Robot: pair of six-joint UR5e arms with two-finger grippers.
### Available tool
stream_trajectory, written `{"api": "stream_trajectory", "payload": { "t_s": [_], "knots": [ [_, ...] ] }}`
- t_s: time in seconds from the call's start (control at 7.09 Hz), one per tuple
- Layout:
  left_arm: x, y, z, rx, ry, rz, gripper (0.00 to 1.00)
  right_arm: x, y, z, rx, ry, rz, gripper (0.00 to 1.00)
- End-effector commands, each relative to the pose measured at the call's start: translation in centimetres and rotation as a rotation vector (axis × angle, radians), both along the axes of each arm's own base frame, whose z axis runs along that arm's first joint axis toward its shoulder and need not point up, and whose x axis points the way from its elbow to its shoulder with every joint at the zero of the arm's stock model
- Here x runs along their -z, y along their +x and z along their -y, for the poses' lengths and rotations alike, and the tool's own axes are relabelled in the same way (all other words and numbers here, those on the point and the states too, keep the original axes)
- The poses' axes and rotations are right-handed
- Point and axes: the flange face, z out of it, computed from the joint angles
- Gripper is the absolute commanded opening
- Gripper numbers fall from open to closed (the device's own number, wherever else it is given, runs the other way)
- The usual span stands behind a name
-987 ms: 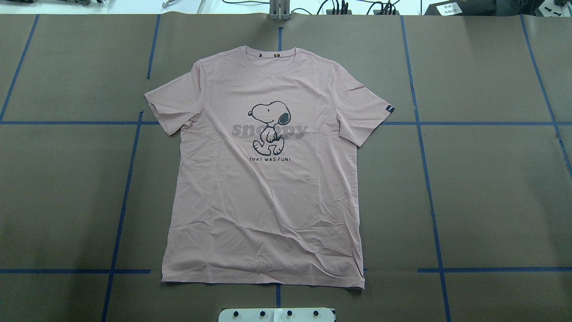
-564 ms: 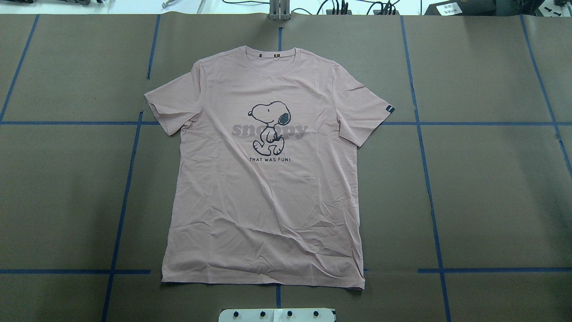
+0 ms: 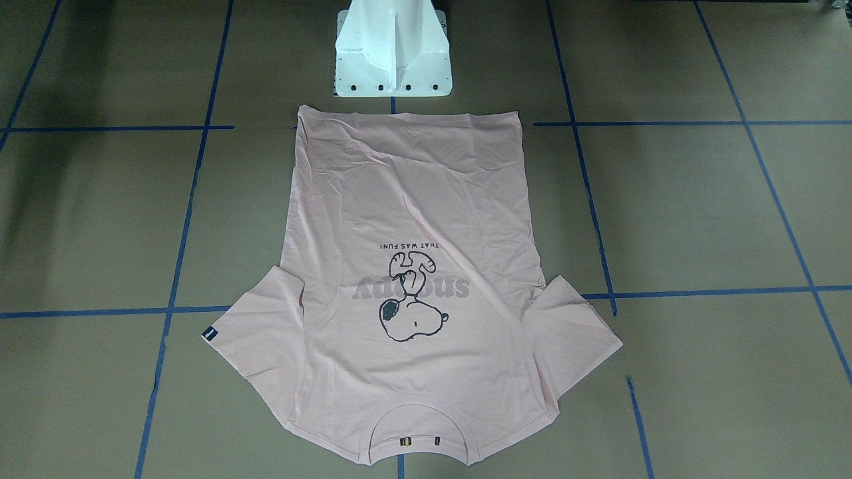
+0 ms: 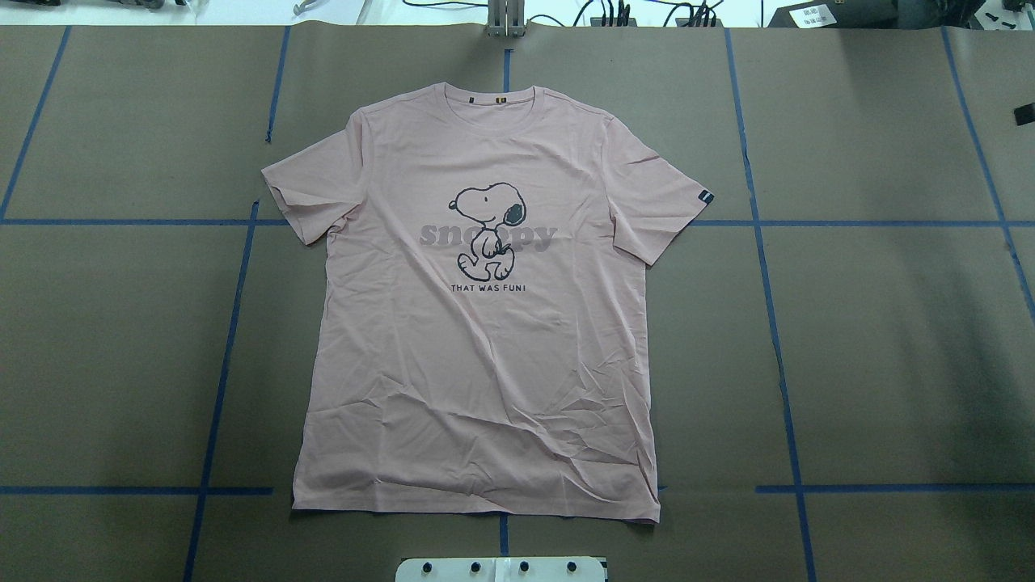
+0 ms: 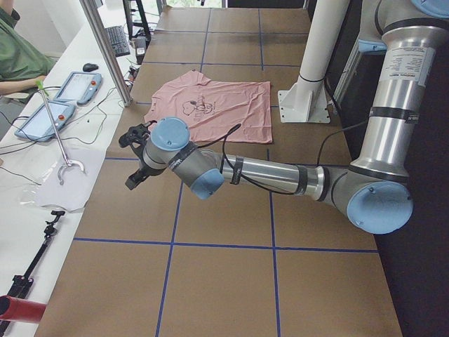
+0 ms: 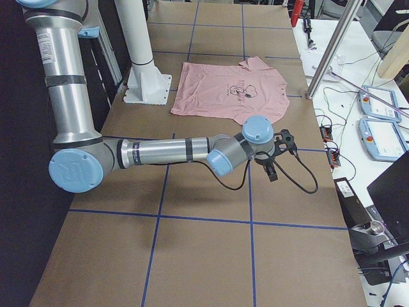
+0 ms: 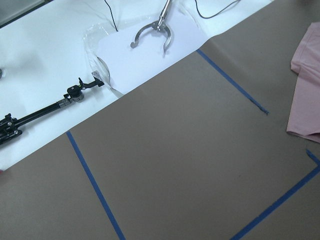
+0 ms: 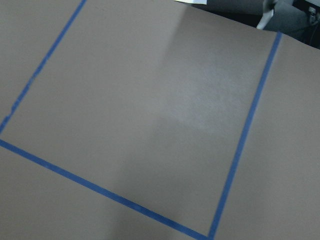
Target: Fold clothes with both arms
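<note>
Pink T-shirt (image 4: 485, 364) flat, collar pointing away from robot; L tool (image 5: 137, 158), R tool (image 6: 282, 155): can't tell.

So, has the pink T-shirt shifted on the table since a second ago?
No. The T-shirt lies flat in the same spot, its right-hand sleeve overlapping the same blue tape line as before.

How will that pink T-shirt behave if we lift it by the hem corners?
Probably floppy: the T-shirt lies flat with soft creases near its hem, so it should sag between grasp points. Likely light, being thin fabric. Pushed, it may bunch on the brown paper rather than slide.
</note>
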Motion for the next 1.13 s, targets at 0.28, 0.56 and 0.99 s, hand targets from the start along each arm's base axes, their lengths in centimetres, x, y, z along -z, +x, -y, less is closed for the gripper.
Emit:
{"api": "stream_trajectory", "payload": {
  "t_s": [0.28,0.56,0.99],
  "knots": [
    [0.1,2.9,0.0,-0.024,-0.024,-0.029,1.00,15.0,-26.8,5.0,-0.167,-0.118,-0.029,0.71],
    [0.2,2.9,0.0,-0.024,-0.022,-0.029,1.00,14.6,-33.0,3.2,-0.172,-0.128,-0.093,0.71],
    [0.4,2.9,0.0,-0.026,-0.017,-0.029,1.00,10.6,-36.8,2.6,-0.198,-0.147,-0.175,0.67]
  ]
}}
